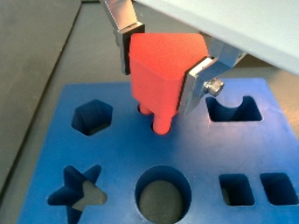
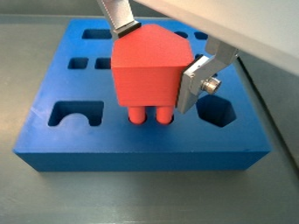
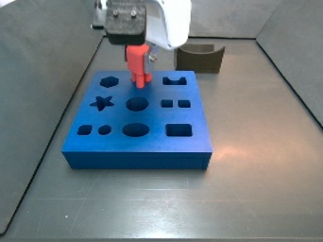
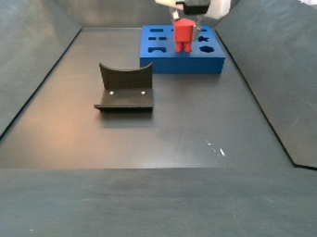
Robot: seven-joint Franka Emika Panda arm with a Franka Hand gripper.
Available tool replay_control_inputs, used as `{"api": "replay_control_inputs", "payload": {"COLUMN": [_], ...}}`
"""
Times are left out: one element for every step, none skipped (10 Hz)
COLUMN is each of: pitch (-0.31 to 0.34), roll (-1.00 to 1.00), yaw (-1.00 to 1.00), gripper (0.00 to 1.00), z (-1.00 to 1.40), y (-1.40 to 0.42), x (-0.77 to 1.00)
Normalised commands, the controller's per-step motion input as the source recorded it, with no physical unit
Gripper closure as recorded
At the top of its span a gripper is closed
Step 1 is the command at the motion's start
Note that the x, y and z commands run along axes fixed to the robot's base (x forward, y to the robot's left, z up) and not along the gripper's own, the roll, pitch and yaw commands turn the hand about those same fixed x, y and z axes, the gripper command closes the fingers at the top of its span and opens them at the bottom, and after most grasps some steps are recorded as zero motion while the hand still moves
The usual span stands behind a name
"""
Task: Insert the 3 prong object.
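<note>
The 3 prong object (image 1: 162,74) is a bright red plastic peg with a block body and round prongs below. My gripper (image 1: 163,61) is shut on its body, one silver finger on each side. It also shows in a wrist view (image 2: 149,74) and in both side views (image 3: 136,64) (image 4: 183,34). It stands upright over the blue block (image 2: 140,144) with shaped holes. Its prong tips (image 2: 149,115) are at the block's top face, near the middle of the back edge; I cannot tell whether they are inside a hole.
The blue block (image 3: 139,118) has star, hexagon, round, square and arch holes. A dark grey curved block (image 3: 199,58) stands behind it; it also shows in a side view (image 4: 124,89) apart from the block. Dark walls (image 4: 62,56) bound the floor.
</note>
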Motion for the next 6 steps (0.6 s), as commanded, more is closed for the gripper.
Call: {"api": "replay_control_inputs", "payload": {"pitch": [-0.034,-0.036,-0.027,-0.083,-0.167,-0.124], "roll": [0.13,0.26,0.36,0.42,0.34,-0.09], "yaw": [0.0,0.0,0.0,0.0,0.0,0.0], "gripper": [1.0,1.0,1.0,1.0,1.0,1.0], "z": [-0.3,-0.36,-0.35,-0.39,-0.43,-0.14], "y": [-0.1,-0.12,-0.16,-0.19,-0.14,0.0], "x": [0.0,0.0,0.0,-0.04,-0.09,0.0]}}
